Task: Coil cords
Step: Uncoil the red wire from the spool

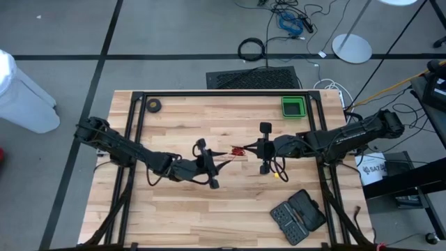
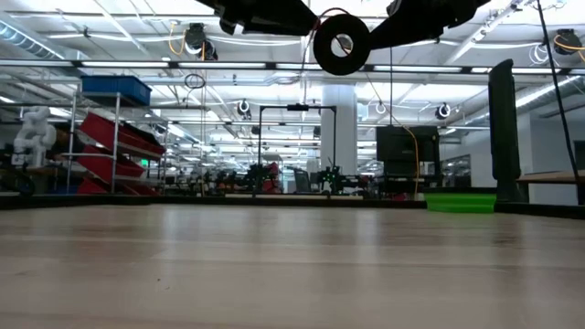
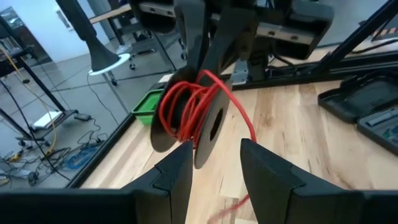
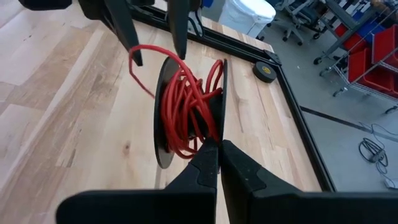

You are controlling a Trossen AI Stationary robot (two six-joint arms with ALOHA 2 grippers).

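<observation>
Item: red cord (image 4: 186,112), thin glossy wire, mostly wound in loose uneven loops between the two flat black discs of its round reel (image 4: 163,118), held in the air at frame centre of the high view above the pale planked table (image 1: 174,209); winding judged largely done, one free tail still arching off and left to take up. Right gripper (image 4: 217,158), pinched shut on the reel's rim; left gripper (image 3: 214,165), fingers part-open beside the reel, nothing visibly clamped. Farther off: green bin (image 1: 293,106), black roll (image 1: 153,105), dark moulded tool case (image 1: 298,215).
</observation>
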